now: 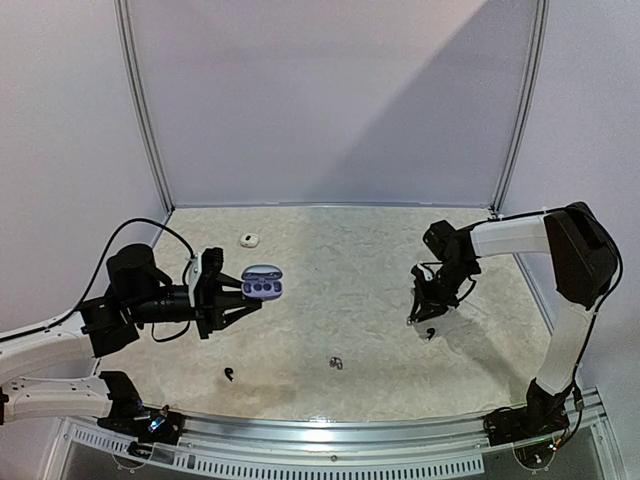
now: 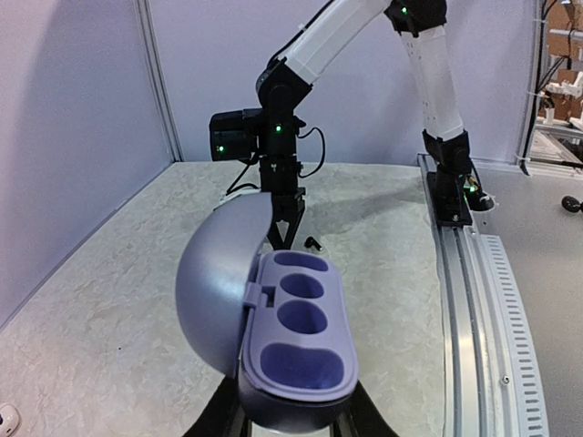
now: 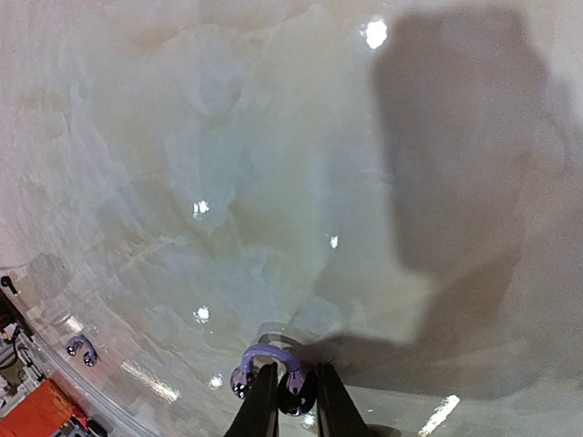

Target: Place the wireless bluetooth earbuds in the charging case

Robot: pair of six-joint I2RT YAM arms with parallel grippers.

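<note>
Aloft, charging case, well inside table edges

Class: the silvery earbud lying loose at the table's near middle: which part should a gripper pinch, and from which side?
Pinch the silvery earbud across its thin curved bridge, coming straight down from above. It rests low on the table, and its two rounded, shiny ends would likely slip.

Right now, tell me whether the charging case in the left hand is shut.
No, the charging case has its lid swung wide open, hinged back to one side of the base.
</note>
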